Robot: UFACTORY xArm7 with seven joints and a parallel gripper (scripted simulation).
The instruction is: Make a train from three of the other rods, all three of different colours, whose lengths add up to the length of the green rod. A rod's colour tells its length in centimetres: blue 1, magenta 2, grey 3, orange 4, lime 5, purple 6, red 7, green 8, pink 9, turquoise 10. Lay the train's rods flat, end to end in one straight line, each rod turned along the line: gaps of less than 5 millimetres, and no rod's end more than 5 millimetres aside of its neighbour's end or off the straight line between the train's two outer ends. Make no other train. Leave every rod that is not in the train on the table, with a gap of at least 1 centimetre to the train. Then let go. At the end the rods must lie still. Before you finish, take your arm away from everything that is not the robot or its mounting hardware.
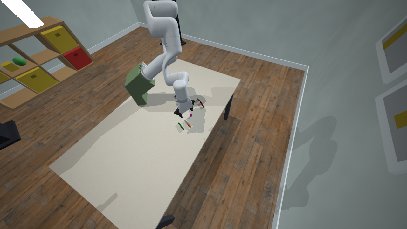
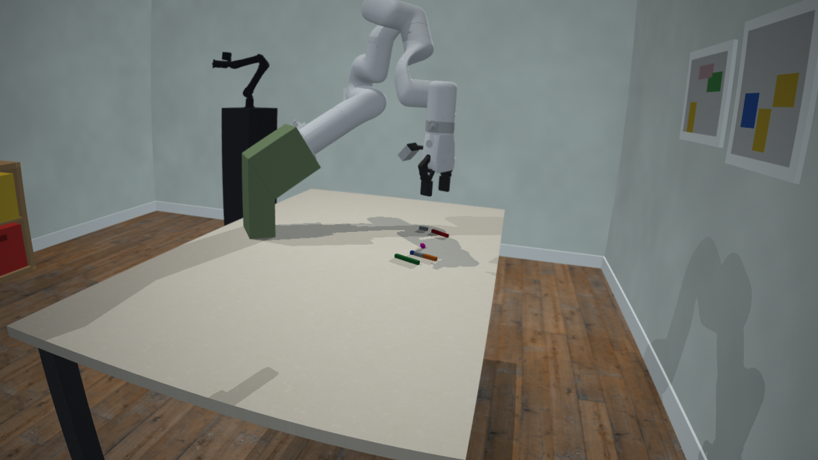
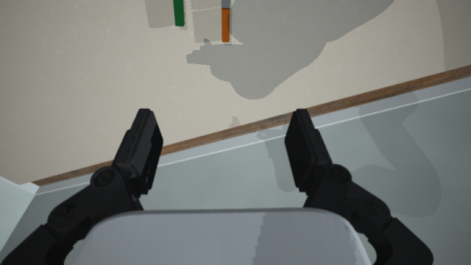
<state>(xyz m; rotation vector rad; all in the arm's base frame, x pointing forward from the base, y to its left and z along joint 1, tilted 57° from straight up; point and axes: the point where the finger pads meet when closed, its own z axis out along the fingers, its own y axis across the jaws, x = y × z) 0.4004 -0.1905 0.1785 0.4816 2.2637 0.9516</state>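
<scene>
The green rod [image 1: 180, 126] [image 2: 406, 259] [image 3: 179, 12] lies flat on the table [image 1: 127, 159] [image 2: 285, 320] [image 3: 73, 73]. Beside it, a blue rod [image 1: 184, 121] [image 2: 412, 252], a grey rod [image 2: 419, 253] [image 3: 225, 3] and an orange rod [image 1: 189, 125] [image 2: 430, 257] [image 3: 225, 23] lie end to end in one line, roughly parallel to it. A magenta rod [image 1: 190, 115] [image 2: 422, 245] lies apart behind them. A red rod [image 1: 202, 104] [image 2: 439, 232] and a second grey rod [image 1: 197, 99] [image 2: 423, 228] lie farther back. My gripper [image 1: 184, 111] [image 2: 435, 190] [image 3: 224, 124] is open and empty, high above the rods.
The rods lie close to the table's right edge [image 2: 496, 246]. The arm's green base block [image 1: 139, 85] [image 2: 268, 177] stands at the table's far left. A black stand [image 2: 248, 148] is behind the table and a shelf [image 1: 34, 57] is by the wall.
</scene>
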